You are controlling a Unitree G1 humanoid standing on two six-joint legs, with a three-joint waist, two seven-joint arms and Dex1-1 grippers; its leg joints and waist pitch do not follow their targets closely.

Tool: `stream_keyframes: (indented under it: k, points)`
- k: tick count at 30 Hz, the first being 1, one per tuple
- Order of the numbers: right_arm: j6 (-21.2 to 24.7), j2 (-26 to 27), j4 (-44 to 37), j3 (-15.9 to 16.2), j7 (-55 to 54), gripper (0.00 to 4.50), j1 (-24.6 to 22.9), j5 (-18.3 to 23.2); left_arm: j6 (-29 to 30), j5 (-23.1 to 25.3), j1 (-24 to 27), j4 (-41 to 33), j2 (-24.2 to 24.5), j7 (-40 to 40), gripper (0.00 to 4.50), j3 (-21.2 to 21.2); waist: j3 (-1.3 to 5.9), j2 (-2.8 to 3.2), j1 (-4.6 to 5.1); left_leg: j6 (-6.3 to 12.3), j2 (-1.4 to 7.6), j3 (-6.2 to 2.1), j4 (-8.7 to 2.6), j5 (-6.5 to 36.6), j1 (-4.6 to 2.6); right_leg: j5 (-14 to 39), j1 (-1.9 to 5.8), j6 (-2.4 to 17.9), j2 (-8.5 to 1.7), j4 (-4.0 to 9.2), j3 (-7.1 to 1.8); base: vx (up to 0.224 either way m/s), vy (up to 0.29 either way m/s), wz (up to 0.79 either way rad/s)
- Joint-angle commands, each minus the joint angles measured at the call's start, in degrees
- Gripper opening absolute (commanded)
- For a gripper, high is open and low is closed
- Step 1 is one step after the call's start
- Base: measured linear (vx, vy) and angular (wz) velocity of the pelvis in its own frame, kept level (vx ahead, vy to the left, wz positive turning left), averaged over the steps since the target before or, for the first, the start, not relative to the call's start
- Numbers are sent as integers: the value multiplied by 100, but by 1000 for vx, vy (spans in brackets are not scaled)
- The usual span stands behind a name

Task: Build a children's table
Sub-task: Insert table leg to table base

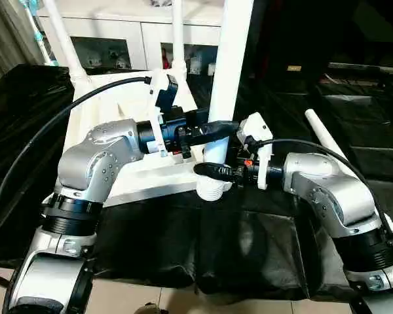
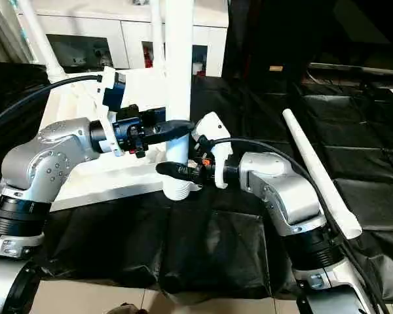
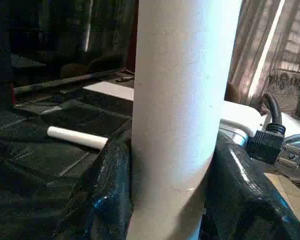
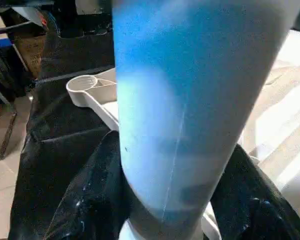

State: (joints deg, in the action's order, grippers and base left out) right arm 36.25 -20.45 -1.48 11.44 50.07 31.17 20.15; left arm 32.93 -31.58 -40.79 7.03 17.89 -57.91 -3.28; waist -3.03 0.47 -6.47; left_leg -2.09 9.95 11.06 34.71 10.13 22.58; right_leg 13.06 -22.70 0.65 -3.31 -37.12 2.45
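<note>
White plastic leg is held upright in the top's near corner socket, grasped by left pincer above right pincer.

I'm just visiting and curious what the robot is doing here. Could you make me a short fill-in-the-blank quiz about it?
1. Both the left gripper and the right gripper clasp the same upright white tapered tube leg from ____ sides.
2. Its lower end sits at a ____ socket of the white plastic tabletop.
3. A spare white leg lies on the ____ table cover.

Missing: opposite; corner; black
</note>
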Motion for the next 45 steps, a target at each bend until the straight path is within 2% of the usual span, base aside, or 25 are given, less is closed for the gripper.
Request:
stream_keyframes:
  k: [1,10,15,19,29,31,35,37,45]
  points:
    - [62,-19,0,34,88,184,8,33,-12,-17,-113,-87,33,7,186,30,438,-5,-16,192,294,-159,-299,302,-132,-530,334,1332,-465,349,-261,0,0,0]
    - [35,-31,64,46,63,184,21,13,-186,103,-156,-33,32,139,186,101,432,-1,-14,133,298,-161,-308,402,-137,-390,328,1318,-468,363,-260,0,0,0]
    - [-3,-9,120,31,51,184,54,-3,-61,7,-187,-1,17,169,186,173,431,3,-15,99,299,-161,-312,455,-140,-296,323,1304,-470,371,-262,0,0,0]
    - [-23,-4,126,36,59,184,61,-7,-278,160,-232,124,-7,258,185,168,421,2,-12,70,296,-160,-318,542,-143,-177,314,1286,-467,393,-263,0,0,0]
    - [-254,-37,107,109,39,184,41,-152,-207,109,-223,147,-1,194,185,152,433,11,-15,71,295,-163,-312,493,-138,-285,314,1282,-465,378,-261,0,0,0]
    - [-255,-26,144,100,29,240,51,-150,-227,118,-244,185,-4,189,185,157,428,14,-10,66,292,-162,-315,531,-137,-245,317,1293,-469,387,-261,0,0,0]
    - [-254,-38,166,110,18,263,55,-171,-239,108,-262,201,-12,198,185,173,430,20,-9,67,291,-165,-314,525,-140,-289,319,1293,-460,380,-260,0,0,0]
    - [-272,-53,155,120,-11,294,53,-210,-214,81,-256,176,-10,173,185,169,435,29,-9,55,295,-168,-311,528,-141,-322,318,1298,-462,376,-259,0,0,0]
    - [-250,-66,148,101,33,296,22,-155,-216,53,-262,184,-6,75,185,118,433,36,-9,52,295,-168,-314,573,-144,-309,320,1320,-463,380,-260,0,0,0]
